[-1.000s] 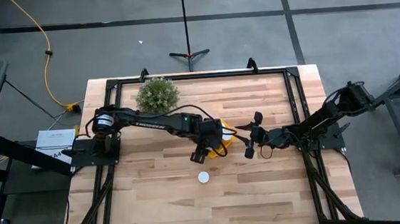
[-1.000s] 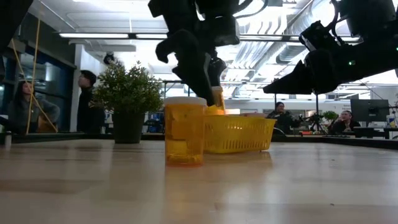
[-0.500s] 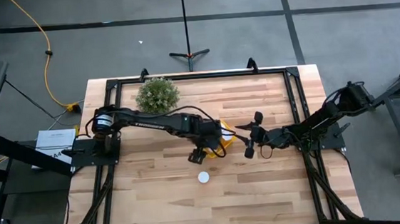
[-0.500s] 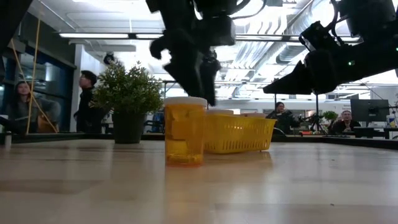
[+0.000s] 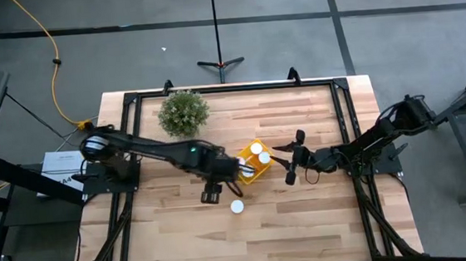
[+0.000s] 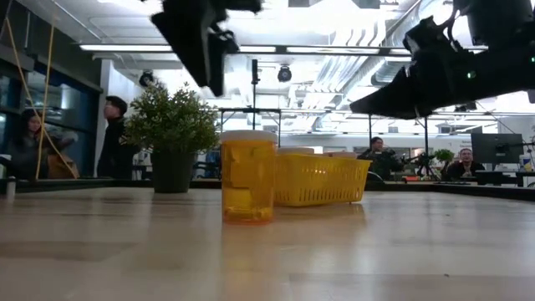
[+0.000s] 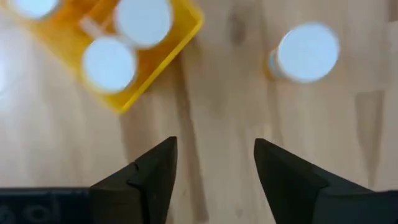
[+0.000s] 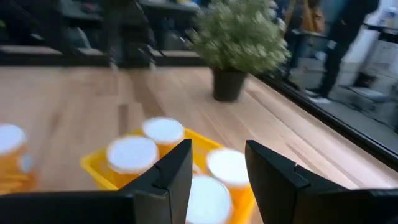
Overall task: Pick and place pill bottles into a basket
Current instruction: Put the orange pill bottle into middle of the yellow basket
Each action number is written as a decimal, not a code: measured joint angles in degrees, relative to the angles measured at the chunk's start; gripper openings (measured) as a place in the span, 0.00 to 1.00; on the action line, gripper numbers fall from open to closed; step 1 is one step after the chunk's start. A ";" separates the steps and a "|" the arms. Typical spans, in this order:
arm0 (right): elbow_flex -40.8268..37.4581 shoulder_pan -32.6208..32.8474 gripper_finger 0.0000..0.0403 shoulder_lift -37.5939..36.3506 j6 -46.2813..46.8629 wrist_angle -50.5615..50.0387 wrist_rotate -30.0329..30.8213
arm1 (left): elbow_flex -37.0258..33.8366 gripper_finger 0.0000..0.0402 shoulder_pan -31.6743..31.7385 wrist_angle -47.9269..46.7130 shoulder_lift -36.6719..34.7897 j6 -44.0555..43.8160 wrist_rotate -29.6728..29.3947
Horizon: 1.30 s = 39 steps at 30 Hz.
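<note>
1. From the high view, my left claw (image 5: pixel 211 196) hangs over the table (image 5: pixel 307 225), just beside the last loose pill bottle (image 5: pixel 237 206), which stands upright on the wood close to the yellow basket (image 5: pixel 249 164). White caps of bottles already dropped in show inside the basket. My right claw (image 5: pixel 293 156) waits on the basket's other side.

2. From the low view, the loose pill bottle (image 6: pixel 247 176) stands in front of the basket (image 6: pixel 322 179): a small, stiff plastic cylinder with smooth sides, which I judge light, easy to tip, and a bit slippery. A potted plant (image 6: pixel 171 134) sits behind.

3. In the left wrist view, my left claw (image 7: pixel 211 180) is released and empty, fingers (image 7: pixel 152 171) apart over bare wood, with the bottle (image 7: pixel 305 53) off to one side and the basket (image 7: pixel 124 50) apart from it. I would straddle the body just under the cap and squeeze gently.

4. In the right wrist view, my right claw (image 8: pixel 217 168) is parted, grasping nothing, facing the filled basket (image 8: pixel 99 163).
</note>
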 joint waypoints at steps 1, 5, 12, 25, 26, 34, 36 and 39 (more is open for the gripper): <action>0.01 -0.07 0.35 0.00 -0.35 1.03 -1.13 | -1.09 0.61 -0.76 -0.09 -1.33 -1.08 -1.61; 1.28 -1.39 0.35 0.00 -2.17 2.09 -10.43 | -7.58 0.57 -2.83 5.22 -8.64 -4.15 -5.36; 10.00 -2.62 0.35 -0.02 -6.64 -11.44 -20.98 | -27.02 0.54 -3.43 33.39 -20.58 -5.08 1.85; 22.41 -2.44 0.60 -0.02 -1.13 -29.45 -35.68 | -46.81 0.54 -3.82 62.82 -21.64 -4.02 10.85; 22.79 -2.22 0.62 -0.02 0.01 -29.85 -37.39 | -47.11 0.54 -3.84 63.21 -21.64 -4.01 11.85; 23.02 3.73 0.66 1.31 1.85 -27.04 -30.39 | -47.67 0.54 -5.10 60.18 -21.68 -3.67 11.26; 23.23 5.64 0.66 3.61 1.69 -25.11 -27.88 | -47.67 0.54 -5.37 57.89 -21.68 -3.82 11.25; 25.98 8.00 0.66 8.29 1.59 -24.73 -23.81 | -47.67 0.54 -5.33 56.36 -21.68 -4.14 11.23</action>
